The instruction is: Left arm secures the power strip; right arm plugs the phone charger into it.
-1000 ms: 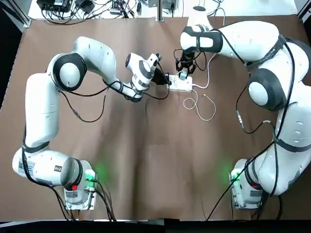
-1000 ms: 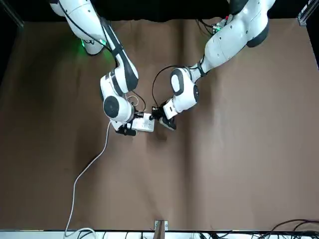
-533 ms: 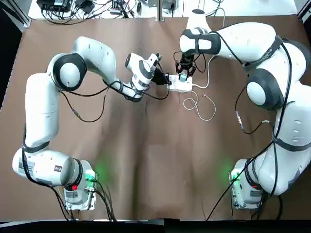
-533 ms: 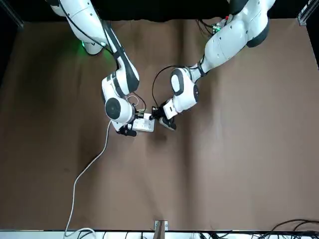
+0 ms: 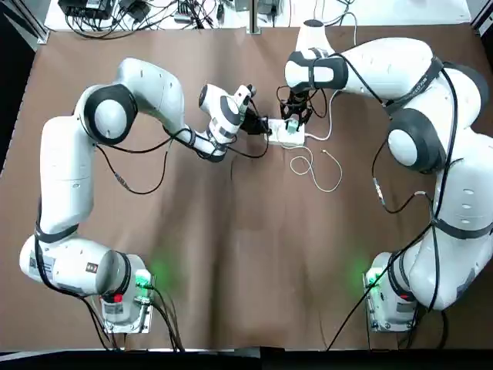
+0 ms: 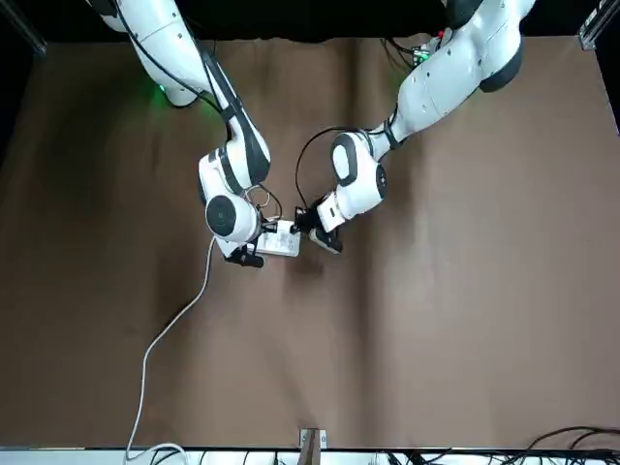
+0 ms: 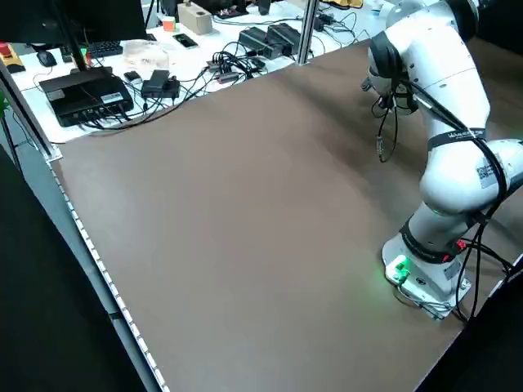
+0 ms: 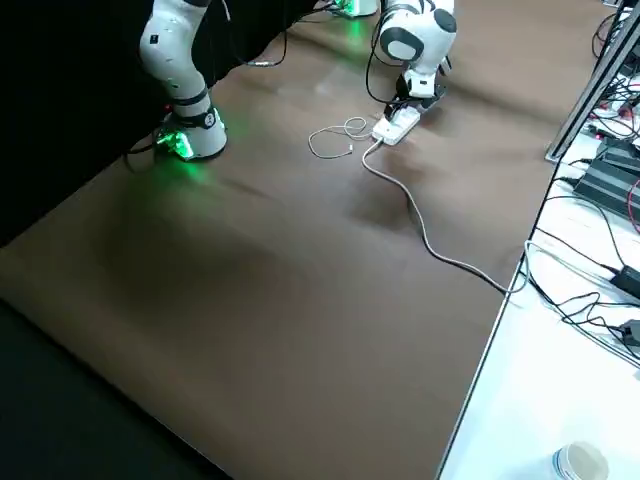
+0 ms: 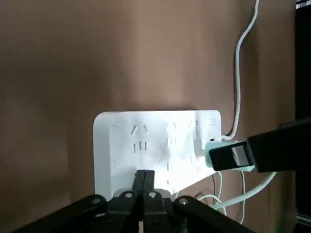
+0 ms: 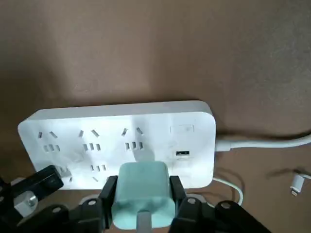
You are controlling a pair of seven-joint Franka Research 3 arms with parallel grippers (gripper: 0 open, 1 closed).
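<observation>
The white power strip [image 5: 286,136] lies on the brown table toward the far side, also seen in the right wrist view [image 10: 121,131]. My left gripper [image 5: 259,126] is shut, its joined fingertips [image 9: 145,178] pressing on the strip's near long edge. My right gripper [image 5: 293,119] hangs over the strip's cord end, shut on the teal phone charger [image 10: 142,191]. The charger [image 9: 224,145] sits right at the strip's top face. Whether its prongs are in a socket I cannot tell.
The strip's thick white cord [image 8: 430,238] runs off to the far table edge. The charger's thin white cable [image 5: 312,166] loops on the table beside the strip, ending in a small connector [image 5: 326,152]. Cables and devices [image 7: 98,86] crowd the white bench past the table.
The right wrist has shifted slightly over the strip with the charger in its grip. The left gripper and the strip have stayed put.
</observation>
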